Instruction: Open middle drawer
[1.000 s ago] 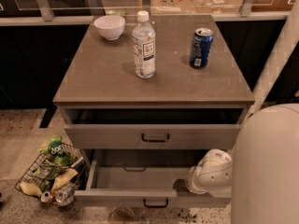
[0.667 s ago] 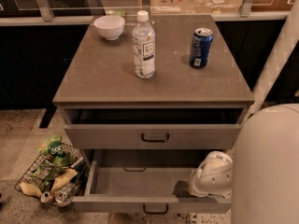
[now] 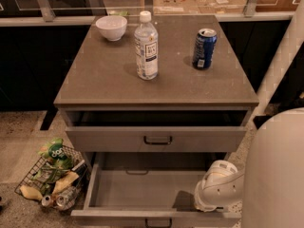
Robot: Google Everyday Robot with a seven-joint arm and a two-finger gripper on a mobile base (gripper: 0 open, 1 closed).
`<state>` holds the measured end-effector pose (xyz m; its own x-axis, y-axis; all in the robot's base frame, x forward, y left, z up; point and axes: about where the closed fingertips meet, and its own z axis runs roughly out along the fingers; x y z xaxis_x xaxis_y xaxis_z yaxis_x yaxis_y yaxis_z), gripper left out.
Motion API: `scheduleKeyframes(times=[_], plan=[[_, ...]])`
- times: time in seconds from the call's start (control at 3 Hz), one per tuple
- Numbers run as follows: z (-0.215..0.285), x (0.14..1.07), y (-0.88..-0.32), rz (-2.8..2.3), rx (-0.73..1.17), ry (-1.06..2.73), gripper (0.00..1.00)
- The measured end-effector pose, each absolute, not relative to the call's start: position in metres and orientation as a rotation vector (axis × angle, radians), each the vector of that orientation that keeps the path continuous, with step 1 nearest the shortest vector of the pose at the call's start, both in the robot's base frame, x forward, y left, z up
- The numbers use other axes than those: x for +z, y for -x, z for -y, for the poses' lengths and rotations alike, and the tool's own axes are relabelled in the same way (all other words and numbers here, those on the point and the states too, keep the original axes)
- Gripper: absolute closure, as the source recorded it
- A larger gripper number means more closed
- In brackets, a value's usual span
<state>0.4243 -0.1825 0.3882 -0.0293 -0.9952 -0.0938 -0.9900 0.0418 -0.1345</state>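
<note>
Middle drawer (image 3: 142, 190), probably light and rigid, best pulled by its black handle (image 3: 158, 222); white gripper (image 3: 216, 190) inside, whether open or closed unclear.

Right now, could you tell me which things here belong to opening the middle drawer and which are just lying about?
Job: shallow grey middle drawer with black loop handle, pulled out; white robot hand at its right end.
Lying about: white bowl, clear plastic bottle, blue can, wire basket of rubbish.
</note>
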Motion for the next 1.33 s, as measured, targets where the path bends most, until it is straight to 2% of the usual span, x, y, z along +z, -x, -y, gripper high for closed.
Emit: scheduleKeyframes(times=[0.33,1.33], plan=[[0.181,0.381,-0.394,-2.207,0.014,2.092,1.0],[0.173,0.371,-0.355,-2.27,0.121,2.151,1.0]])
